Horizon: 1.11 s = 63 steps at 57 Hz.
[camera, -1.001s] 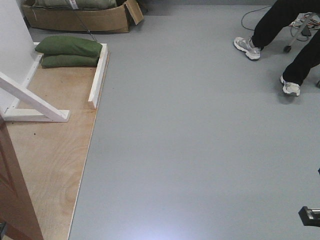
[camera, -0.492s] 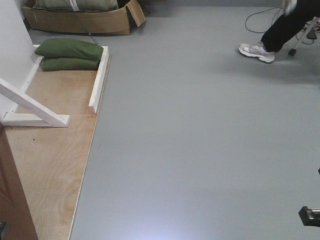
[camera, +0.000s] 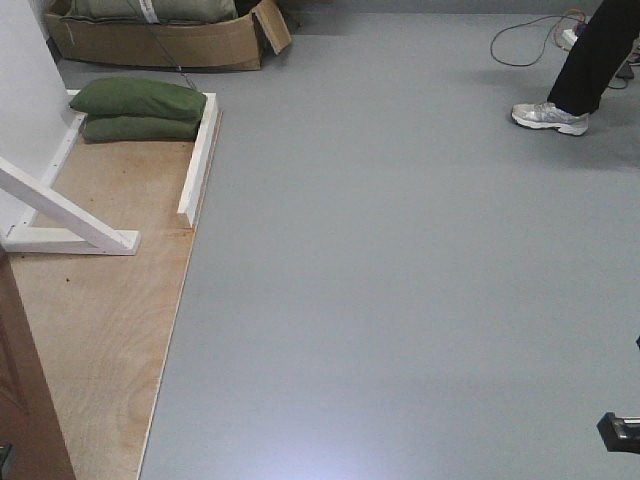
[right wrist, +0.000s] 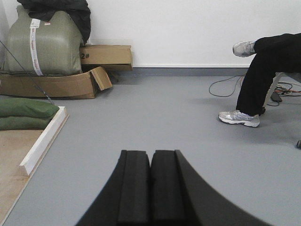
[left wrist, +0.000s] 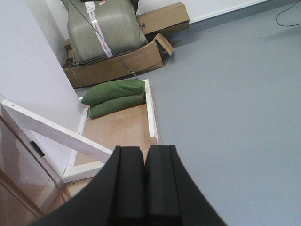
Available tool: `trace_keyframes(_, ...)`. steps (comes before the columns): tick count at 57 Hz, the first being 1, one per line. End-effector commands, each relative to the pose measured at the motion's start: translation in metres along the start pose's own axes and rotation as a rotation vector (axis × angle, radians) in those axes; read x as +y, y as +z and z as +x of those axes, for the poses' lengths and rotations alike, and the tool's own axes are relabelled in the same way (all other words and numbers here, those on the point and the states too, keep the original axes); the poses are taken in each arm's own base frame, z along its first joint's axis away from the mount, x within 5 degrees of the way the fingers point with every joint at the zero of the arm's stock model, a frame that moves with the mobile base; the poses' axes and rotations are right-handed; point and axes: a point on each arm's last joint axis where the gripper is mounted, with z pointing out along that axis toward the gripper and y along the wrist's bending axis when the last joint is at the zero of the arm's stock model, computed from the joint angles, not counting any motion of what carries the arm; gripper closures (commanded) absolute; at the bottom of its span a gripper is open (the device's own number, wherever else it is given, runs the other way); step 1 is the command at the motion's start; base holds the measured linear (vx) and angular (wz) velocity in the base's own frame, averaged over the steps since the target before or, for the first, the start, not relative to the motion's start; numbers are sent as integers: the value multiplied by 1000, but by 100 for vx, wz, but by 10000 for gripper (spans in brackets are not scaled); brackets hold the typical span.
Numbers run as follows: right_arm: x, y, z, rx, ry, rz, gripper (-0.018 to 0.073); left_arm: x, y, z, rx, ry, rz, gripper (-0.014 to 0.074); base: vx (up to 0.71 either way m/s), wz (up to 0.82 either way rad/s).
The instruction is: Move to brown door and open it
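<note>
Seeing part of the brown door (camera: 25, 400) in the front view's lower-left corner. Judging it stiff and heavy; gripping best at its handle, hidden now. Pressing left gripper (left wrist: 144, 162) and right gripper (right wrist: 151, 162) fingers (right wrist: 134, 188) together, empty.

The front view looks steeply down from high up onto the grey floor (camera: 400, 300), facing forward. The left wrist view sits just behind the left pincer (left wrist: 145, 155) and looks forward and slightly down; beyond the pincer and to its left lie the green sandbags (left wrist: 117, 96) and the cardboard box (left wrist: 117, 66). The right wrist view rides low behind the right pincer (right wrist: 151, 157), nearly level (the far wall (right wrist: 188, 28) shows); the sandbags lie far to that pincer's left, a person's shoe (right wrist: 239, 117) ahead to its right. All three views share sandbags, box and floor; the shoe shows in front and right views
</note>
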Motion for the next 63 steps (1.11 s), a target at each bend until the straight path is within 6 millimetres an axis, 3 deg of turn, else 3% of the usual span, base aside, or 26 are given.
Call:
trace_keyframes(1,0,-1,-6,-87,-8,4,559,3,-3,-13,-107,-18,-20,603,0,0)
trace_keyframes(11,0,-1,-6,-87,-8,4,559,4,-8,-21,-105,-18,-18,603,0,0)
trace_keyframes(21,0,-1,-6,-87,-8,4,559,11,-29,-55,-128,-13,-18,603,0,0)
trace_keyframes(34,0,-1,-6,-87,-8,4,559,23,-73,-119,-313,-8,-56,603,0,0)
trace_keyframes(41,0,-1,-6,-87,-8,4,559,33,-86,-162,-372,-9,-80,603,0,0)
trace_keyframes(52,0,-1,-6,-87,-8,4,559,48,-81,-233,-483,-66,-124,603,0,0)
trace_keyframes(63,0,-1,-6,-87,-8,4,559,73,-72,-291,-852,-221,-254,603,0,0)
